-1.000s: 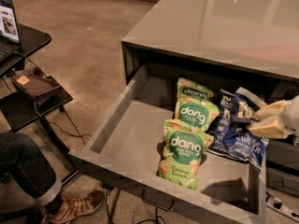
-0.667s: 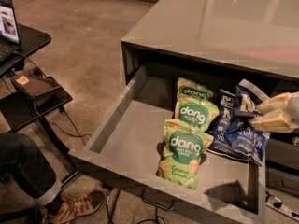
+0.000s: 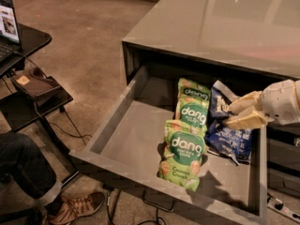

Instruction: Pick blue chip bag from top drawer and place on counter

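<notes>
The top drawer [image 3: 117, 121] stands pulled out from under the counter [image 3: 211, 27]. A blue chip bag [image 3: 229, 139] lies at the drawer's right side, its top held by my gripper. My gripper [image 3: 228, 116] reaches in from the right, low over the bag's upper part. Its two cream fingers [image 3: 243, 102] are closed on the bag's crinkled top. The bag rests on the drawer floor.
Three green "dang" bags [image 3: 187, 149] lie in a row just left of the blue bag. The drawer's left half is bare floor. A black side table [image 3: 28, 88] with a laptop and a seated person's leg and shoe [image 3: 70, 205] are at the left.
My gripper has moved a little left over the blue chip bag. The bag's top has shifted slightly left. The green bags have not moved.
</notes>
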